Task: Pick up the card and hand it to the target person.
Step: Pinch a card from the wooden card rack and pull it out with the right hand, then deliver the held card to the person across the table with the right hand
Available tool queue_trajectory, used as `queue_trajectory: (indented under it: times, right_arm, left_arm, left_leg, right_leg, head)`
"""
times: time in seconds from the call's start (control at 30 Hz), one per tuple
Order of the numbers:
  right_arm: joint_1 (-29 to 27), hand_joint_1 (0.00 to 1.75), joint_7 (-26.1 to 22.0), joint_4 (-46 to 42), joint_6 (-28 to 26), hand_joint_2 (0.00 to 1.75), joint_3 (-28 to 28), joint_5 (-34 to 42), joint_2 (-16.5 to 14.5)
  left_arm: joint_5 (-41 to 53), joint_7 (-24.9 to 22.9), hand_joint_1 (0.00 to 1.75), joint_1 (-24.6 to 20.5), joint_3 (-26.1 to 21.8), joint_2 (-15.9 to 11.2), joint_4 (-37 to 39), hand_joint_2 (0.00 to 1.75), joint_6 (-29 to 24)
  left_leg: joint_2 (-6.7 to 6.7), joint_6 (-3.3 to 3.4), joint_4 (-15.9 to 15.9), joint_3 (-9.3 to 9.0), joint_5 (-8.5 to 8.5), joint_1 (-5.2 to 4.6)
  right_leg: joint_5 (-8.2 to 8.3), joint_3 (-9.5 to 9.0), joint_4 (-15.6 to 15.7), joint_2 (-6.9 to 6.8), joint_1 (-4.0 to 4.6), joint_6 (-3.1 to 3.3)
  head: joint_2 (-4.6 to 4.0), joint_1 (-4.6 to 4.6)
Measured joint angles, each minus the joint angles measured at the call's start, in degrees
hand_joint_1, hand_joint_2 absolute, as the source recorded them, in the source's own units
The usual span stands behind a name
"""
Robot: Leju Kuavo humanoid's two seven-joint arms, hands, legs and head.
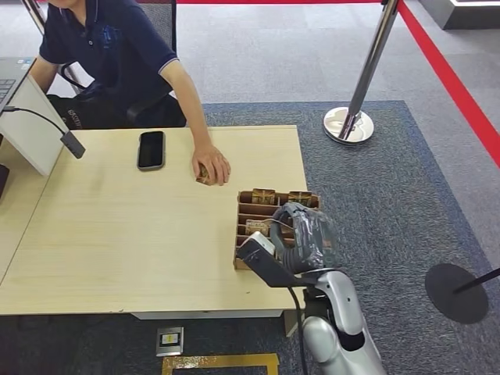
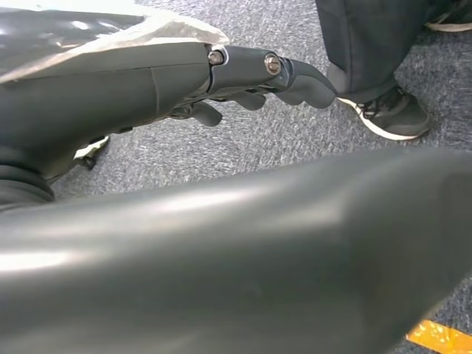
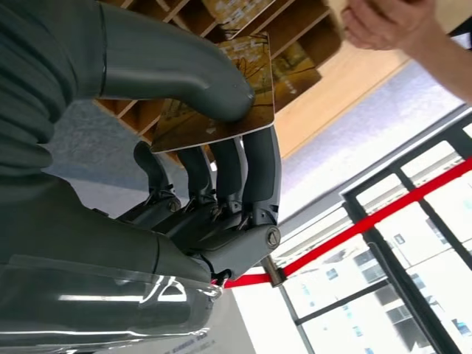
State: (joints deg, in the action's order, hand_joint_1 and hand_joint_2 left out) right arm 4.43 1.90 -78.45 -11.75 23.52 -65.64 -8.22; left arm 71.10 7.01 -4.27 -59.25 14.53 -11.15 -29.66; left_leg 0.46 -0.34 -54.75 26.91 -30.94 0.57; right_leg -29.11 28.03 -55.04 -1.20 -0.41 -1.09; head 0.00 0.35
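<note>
In the right wrist view my right hand (image 3: 223, 192) pinches a brown and gold patterned card (image 3: 223, 96) between the thumb on top and the fingers below. Behind it is the wooden slotted card rack (image 3: 167, 11). From the head view my right hand (image 1: 298, 234) hovers over the card rack (image 1: 253, 205) at the table's front right, hiding the card. Several more cards stand in the rack's far slots. A person in a dark blue shirt sits at the far side, one hand (image 1: 211, 164) resting on the table over a small brown item. My left hand (image 2: 245, 74) hangs above grey carpet, holding nothing.
A black phone (image 1: 151, 149) lies on the light wooden table (image 1: 118, 234) near the person. A white panel with a cable stands at the far left. A stanchion base (image 1: 348, 125) and red belt are beyond the table on the right. A person's shoe (image 2: 389, 114) is near my left hand.
</note>
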Motion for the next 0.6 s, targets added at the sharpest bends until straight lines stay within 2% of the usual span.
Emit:
queue_trajectory:
  times: [0.23,0.4,0.6]
  right_arm:
    - [2.5,1.40,-2.5,-0.2,1.0,1.75,3.7,6.4,1.4]
    - [8.6,1.35,-2.8,7.9,-1.4,1.75,5.5,7.2,-1.0]
    - [14.5,1.43,-1.0,16.4,-5.1,1.75,6.6,4.1,-3.5]
  left_arm:
    - [0.6,0.0,0.00,0.0,0.0,0.0,0.0,0.00,0.0]
    - [0.8,0.0,0.00,-0.2,0.0,0.0,0.0,0.00,0.0]
    - [1.3,-0.4,0.00,-0.2,0.2,0.0,0.0,0.00,0.0]
  left_leg:
    - [0.00,0.00,0.0,-0.01,0.00,0.00]
    - [0.01,-0.05,0.0,-0.06,0.05,0.00]
    - [0.00,-0.06,0.0,-0.06,0.05,0.00]
  right_leg:
    - [0.01,-0.03,0.0,0.00,0.00,0.01]
    - [0.02,-0.05,-0.1,0.00,0.00,0.02]
    - [0.02,-0.05,-0.1,0.00,0.00,0.02]
  head:
    - [0.00,0.00]
    - [0.00,0.00]
    - [0.00,0.00]
